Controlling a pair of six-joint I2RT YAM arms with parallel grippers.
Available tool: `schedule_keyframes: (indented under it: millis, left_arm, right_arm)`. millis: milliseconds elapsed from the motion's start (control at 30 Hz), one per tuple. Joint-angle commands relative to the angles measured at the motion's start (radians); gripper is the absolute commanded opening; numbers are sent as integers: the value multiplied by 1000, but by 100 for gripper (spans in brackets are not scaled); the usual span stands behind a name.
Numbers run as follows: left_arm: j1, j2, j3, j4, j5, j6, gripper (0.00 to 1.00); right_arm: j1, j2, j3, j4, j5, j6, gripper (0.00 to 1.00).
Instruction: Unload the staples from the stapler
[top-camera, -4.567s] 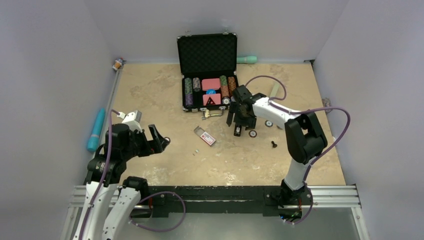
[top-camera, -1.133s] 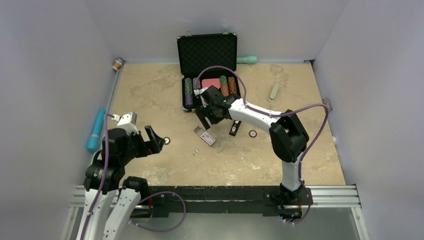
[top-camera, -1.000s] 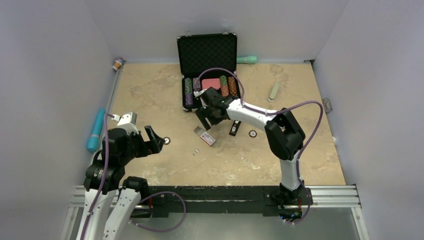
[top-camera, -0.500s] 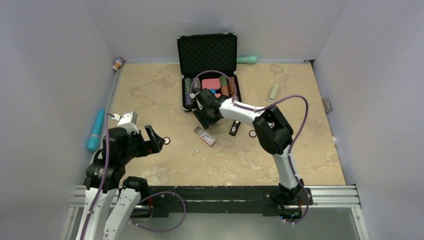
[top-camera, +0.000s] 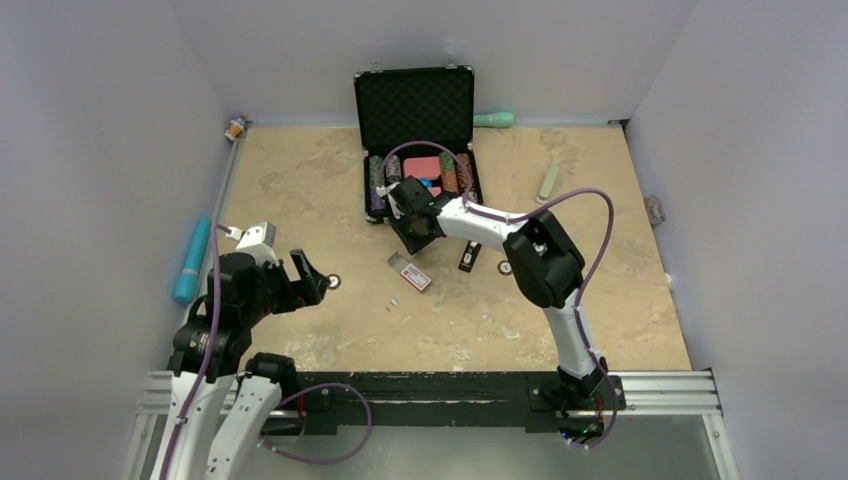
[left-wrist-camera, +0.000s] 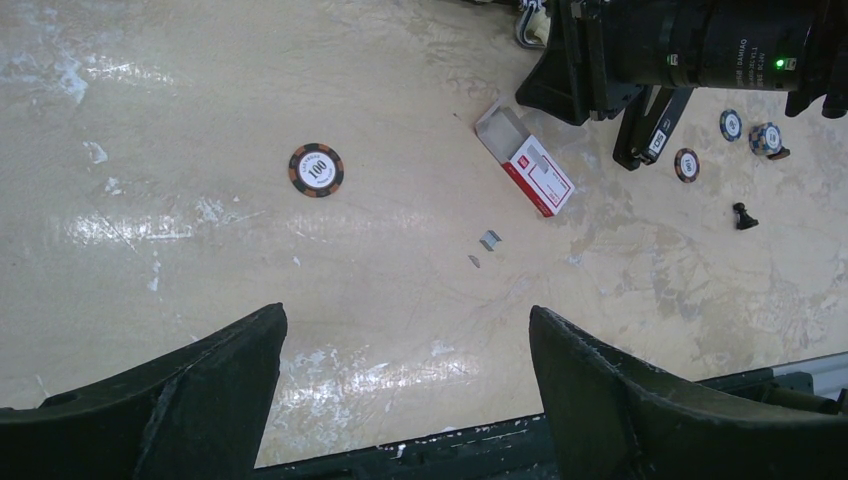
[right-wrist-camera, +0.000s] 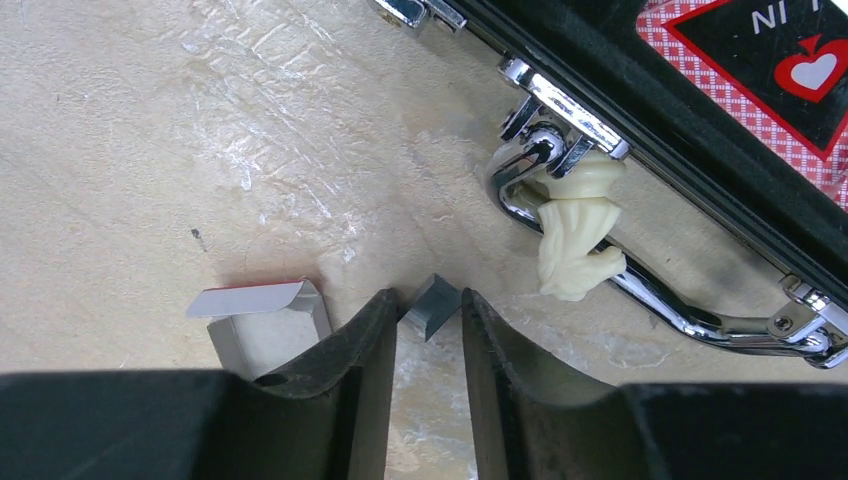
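Observation:
The black stapler (top-camera: 468, 257) (left-wrist-camera: 648, 132) lies on the table to the right of the red-and-white box (top-camera: 412, 273). My right gripper (top-camera: 408, 232) (right-wrist-camera: 430, 297) reaches down in front of the case handle. Its narrow jaws pinch a short grey strip of staples (right-wrist-camera: 436, 305) at the fingertips. Another small grey strip of staples (left-wrist-camera: 490, 240) (top-camera: 395, 303) lies loose on the table below the box. My left gripper (left-wrist-camera: 405, 315) (top-camera: 312, 276) hovers wide open and empty over the left front of the table.
An open black case (top-camera: 415, 100) of poker chips and cards stands at the back, a cream chess piece lying at its chrome handle (right-wrist-camera: 620, 290). A loose chip (left-wrist-camera: 316, 169) lies left. More chips (top-camera: 507, 267), a teal cylinder (top-camera: 192, 258) and a pale bar (top-camera: 548, 181) lie around.
My right arm swung left from the stapler to the case's front, and its jaws closed from wide open onto the grey strip. The left arm stayed put.

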Motion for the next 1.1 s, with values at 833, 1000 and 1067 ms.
schedule_keyframes:
  millis: [833, 1000, 1067]
  left_arm:
    - [5, -7, -2, 30, -6, -1, 92]
    - [5, -10, -3, 31, -8, 0, 92]
    - [5, -13, -2, 31, -11, -1, 92]
  right_arm:
    - [0, -122, 172, -140, -75, 82, 16]
    - [1, -178, 183, -169, -102, 111, 16]
    - [1, -203, 175, -175, -120, 124, 16]
